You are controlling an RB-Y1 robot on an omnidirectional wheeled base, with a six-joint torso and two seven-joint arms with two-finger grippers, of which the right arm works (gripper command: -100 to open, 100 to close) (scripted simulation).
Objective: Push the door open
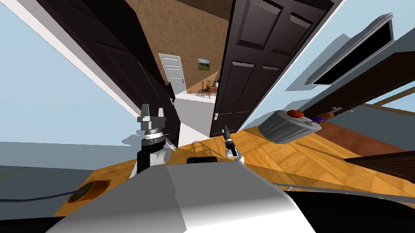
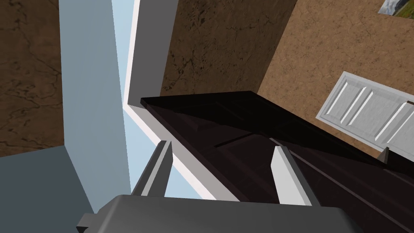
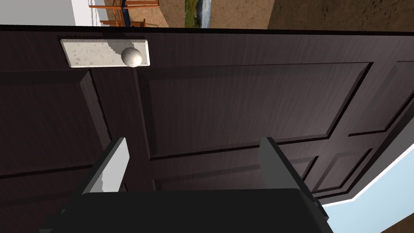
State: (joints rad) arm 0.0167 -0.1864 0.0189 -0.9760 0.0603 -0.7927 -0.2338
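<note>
**Right wrist view has the door dead ahead, tips parked in a dodgy spot**

Right wrist view: the right tool (image 3: 193,140) points straight at the dark brown panelled door (image 3: 242,97). Its two blades are spread wide with nothing between them. They sit over the raised mouldings around the middle panels, close to the face, but I can't tell if they're touching. The pale round knob (image 3: 132,57) on its speckled grey plate (image 3: 89,52) is off beyond one blade, near the door's free edge.

From the head view that door already stands partly ajar, with a gap beside it leading into the next room. A second dark door leaf (image 1: 115,56) lines the other side of the gap. The left tool (image 1: 152,111) is raised right next to that leaf, blades also wide apart and holding nothing, aimed along the leaf's top edge and the white frame (image 2: 137,60).

What worries me:
- Thin blade tips on bevelled mouldings could skate sideways once the push loads up, so the door would barely move.
- If the contact point is far from the knob side, there's less leverage and more chance of slipping.
- Rolling forward with the left arm up could clip that other leaf or the frame.
</note>
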